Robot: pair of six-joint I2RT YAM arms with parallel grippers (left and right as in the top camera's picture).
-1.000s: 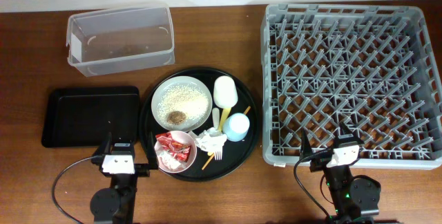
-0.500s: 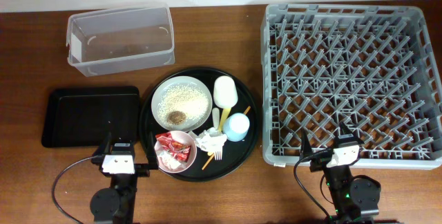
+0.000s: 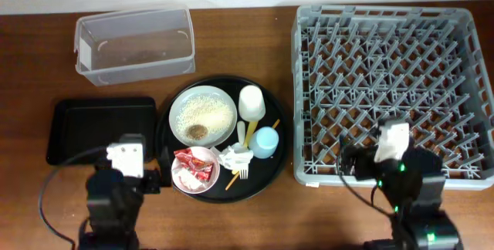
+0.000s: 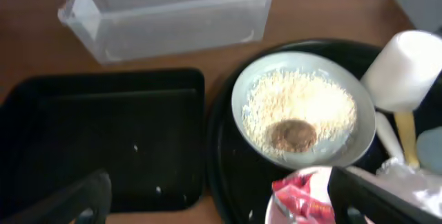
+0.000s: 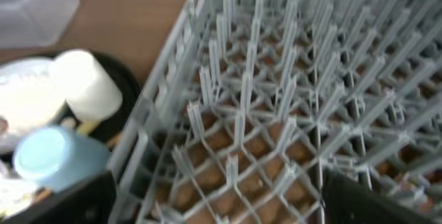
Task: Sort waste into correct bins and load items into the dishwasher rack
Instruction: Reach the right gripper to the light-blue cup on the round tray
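The round black tray holds a white plate of rice-like grains with a brown lump. It also holds a cream cup, a light blue cup, a pink bowl with red-and-white wrappers, a crumpled napkin, yellow cutlery and chopsticks. My left gripper is open and empty between the shallow black tray and the pink bowl. My right gripper is open and empty over the front left of the grey rack.
The clear tub stands at the back left, and the left wrist view shows its inside bare. The rack's upright pegs fill the right wrist view, with the light blue cup and cream cup beside its left wall.
Both arms have turned their grippers but hardly moved them. The left is still by the black tray and the pink bowl. The right is over the rack's front edge.
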